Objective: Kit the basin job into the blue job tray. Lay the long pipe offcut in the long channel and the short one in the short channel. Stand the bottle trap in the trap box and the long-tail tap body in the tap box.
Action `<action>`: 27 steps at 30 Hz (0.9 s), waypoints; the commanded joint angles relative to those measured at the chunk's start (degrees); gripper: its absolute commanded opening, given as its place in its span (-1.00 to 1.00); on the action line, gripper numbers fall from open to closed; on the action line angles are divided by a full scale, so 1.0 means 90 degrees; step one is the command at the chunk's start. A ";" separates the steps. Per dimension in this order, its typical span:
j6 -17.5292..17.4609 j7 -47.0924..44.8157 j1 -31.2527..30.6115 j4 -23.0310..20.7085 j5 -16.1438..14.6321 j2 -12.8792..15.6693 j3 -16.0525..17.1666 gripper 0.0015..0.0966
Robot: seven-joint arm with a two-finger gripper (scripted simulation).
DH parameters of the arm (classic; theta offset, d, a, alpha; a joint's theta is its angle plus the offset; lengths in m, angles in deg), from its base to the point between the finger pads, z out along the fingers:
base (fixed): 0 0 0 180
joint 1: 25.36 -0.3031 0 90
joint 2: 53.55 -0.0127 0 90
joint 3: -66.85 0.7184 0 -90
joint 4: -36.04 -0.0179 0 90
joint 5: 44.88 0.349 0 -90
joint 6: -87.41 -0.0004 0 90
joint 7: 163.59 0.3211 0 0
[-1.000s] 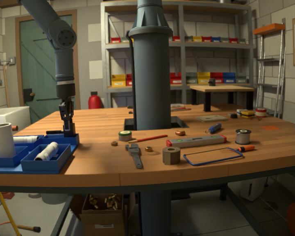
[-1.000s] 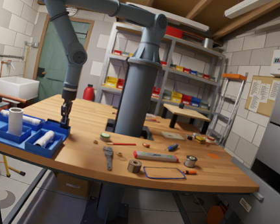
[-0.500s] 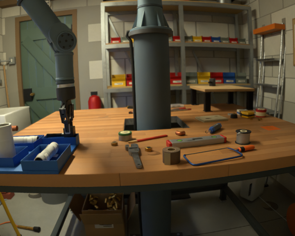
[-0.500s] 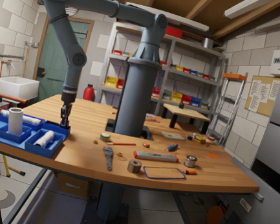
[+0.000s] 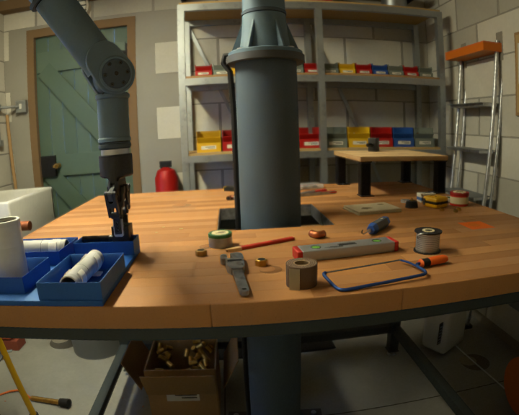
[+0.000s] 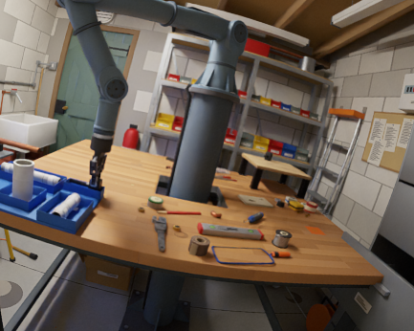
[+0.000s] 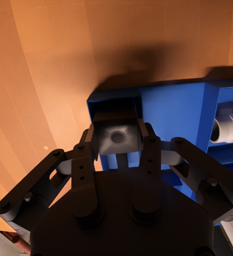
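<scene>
My gripper (image 5: 120, 223) (image 6: 96, 178) (image 7: 117, 137) hangs straight down over the far right corner box (image 5: 108, 243) (image 7: 114, 105) of the blue job tray (image 5: 49, 272) (image 6: 38, 201). Between its fingers is the grey, square-headed tap body (image 7: 117, 137), lying on its side with its tail along that box. The white bottle trap (image 5: 7, 245) (image 6: 23, 179) stands upright in its box on the left. One white pipe offcut (image 5: 82, 266) (image 6: 66, 204) lies in the near right channel and another (image 5: 41, 245) (image 6: 43, 177) lies in the channel behind. The gripper is closed on the tap body.
The arm's grey base column (image 5: 266, 134) rises from the middle of the wooden bench. In front of it lie a wrench (image 5: 237, 272), tape rolls (image 5: 301, 272), a spirit level (image 5: 345, 248), a pencil and a blue wire loop (image 5: 374, 274). The bench edge runs close below the tray.
</scene>
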 commanded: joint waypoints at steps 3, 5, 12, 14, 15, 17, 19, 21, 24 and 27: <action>0.0000 0.0000 0.0000 0.0007 0.0000 -0.0009 0.0001 -0.84; 0.0000 0.0000 0.0000 0.0007 0.0000 -0.0008 0.0001 -0.76; 0.0000 0.0000 0.0000 0.0007 0.0000 -0.0008 0.0001 -0.46; 0.0000 0.0000 0.0000 0.0007 0.0000 -0.0008 0.0001 -0.38; 0.0000 0.0000 0.0000 0.0007 0.0000 -0.0008 0.0001 -0.34; 0.0000 0.0000 0.0000 0.0007 0.0000 -0.0008 0.0001 -0.25; 0.0000 0.0000 0.0000 0.0007 0.0000 -0.0008 0.0001 -0.17; 0.0000 0.0000 0.0000 0.0007 0.0000 -0.0008 0.0001 -0.09; 0.0000 0.0000 0.0000 0.0007 0.0000 -0.0008 0.0001 0.04; 0.0000 0.0000 0.0000 0.0006 0.0000 -0.0007 0.0001 0.17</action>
